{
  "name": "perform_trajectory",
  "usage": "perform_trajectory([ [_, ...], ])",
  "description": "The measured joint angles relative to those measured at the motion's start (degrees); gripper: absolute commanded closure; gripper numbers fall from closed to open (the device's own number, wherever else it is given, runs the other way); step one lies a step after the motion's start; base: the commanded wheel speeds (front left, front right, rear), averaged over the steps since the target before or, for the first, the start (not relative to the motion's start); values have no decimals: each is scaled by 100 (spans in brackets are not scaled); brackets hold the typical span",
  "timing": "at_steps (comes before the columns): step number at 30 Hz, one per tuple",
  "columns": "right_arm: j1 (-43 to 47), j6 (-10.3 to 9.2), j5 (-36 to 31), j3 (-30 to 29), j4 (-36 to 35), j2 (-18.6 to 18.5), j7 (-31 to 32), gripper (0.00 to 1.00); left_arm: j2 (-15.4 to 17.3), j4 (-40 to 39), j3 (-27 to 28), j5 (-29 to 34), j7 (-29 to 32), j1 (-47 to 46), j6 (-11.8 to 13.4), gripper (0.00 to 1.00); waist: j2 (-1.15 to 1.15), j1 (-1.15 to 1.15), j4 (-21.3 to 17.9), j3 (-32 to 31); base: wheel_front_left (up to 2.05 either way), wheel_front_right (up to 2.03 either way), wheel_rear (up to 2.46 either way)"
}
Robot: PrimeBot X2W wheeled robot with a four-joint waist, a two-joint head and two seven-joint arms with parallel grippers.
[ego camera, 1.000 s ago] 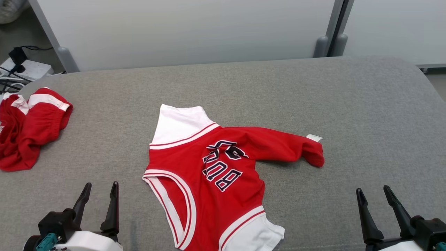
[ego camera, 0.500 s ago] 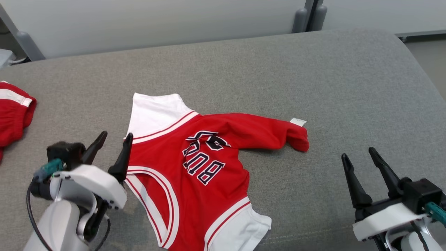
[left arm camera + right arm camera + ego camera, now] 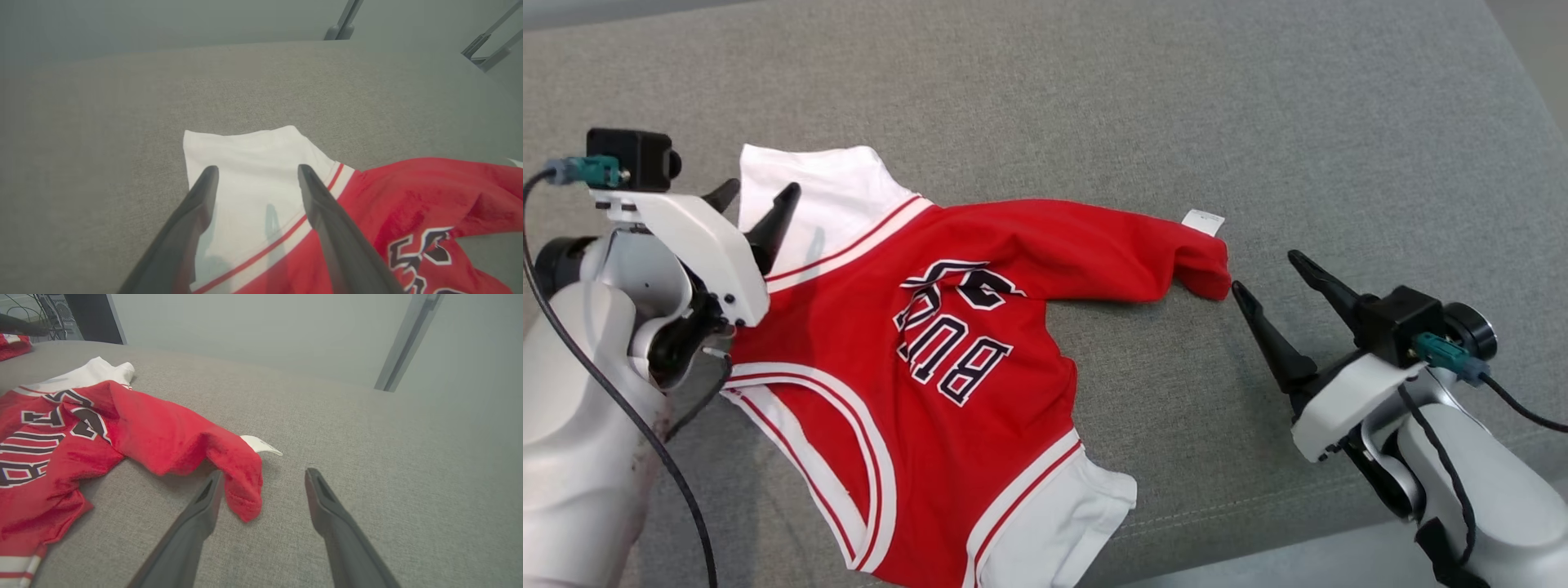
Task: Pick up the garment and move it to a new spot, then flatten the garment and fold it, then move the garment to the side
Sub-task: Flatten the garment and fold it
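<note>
Gaping empty, left end effector (image 3: 761, 189) and right end effector (image 3: 1266, 271) flank the rumpled red-and-white jersey (image 3: 849, 343).

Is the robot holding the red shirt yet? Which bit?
Nothing is held yet. The left gripper is open over the white sleeve of the red shirt; the right gripper is open beside its red end.
</note>
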Motion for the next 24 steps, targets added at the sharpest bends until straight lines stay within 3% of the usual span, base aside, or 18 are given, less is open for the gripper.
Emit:
perform_trajectory([
  [14,-1303,0,626,1527,905,55,-19,0,727,584,-907,-604,444,-1241,-1,0,0,0,-323,770,0,0,0],
  [24,-1537,0,733,1857,816,108,-27,0,950,872,-1446,-912,412,-1516,-1,0,0,0,-431,980,0,0,0],
])
